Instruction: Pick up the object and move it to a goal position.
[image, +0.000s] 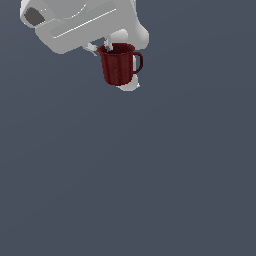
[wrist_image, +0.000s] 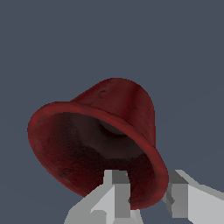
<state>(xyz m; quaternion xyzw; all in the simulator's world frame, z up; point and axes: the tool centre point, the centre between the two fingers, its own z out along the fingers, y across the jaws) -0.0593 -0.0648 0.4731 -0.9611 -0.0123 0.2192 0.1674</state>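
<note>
The object, a small dark red mug (image: 117, 66), stands upright under the white hand of the arm near the top of the exterior view, its loop handle (image: 138, 62) toward the exterior view's right. My gripper (image: 107, 48) is shut on the mug's wall at the rim. In the wrist view the mug (wrist_image: 109, 109) shows its dark interior, with one grey finger (wrist_image: 117, 186) inside the rim and the other finger (wrist_image: 177, 190) outside it; the gripper (wrist_image: 148, 187) pinches the wall between them. The goal position is marked in neither view.
The white arm body (image: 75, 22) fills the upper part of the exterior view's left, and a rounded white part (image: 129, 86) shows just under the mug. A plain dark grey-blue surface (image: 150, 175) lies behind everything.
</note>
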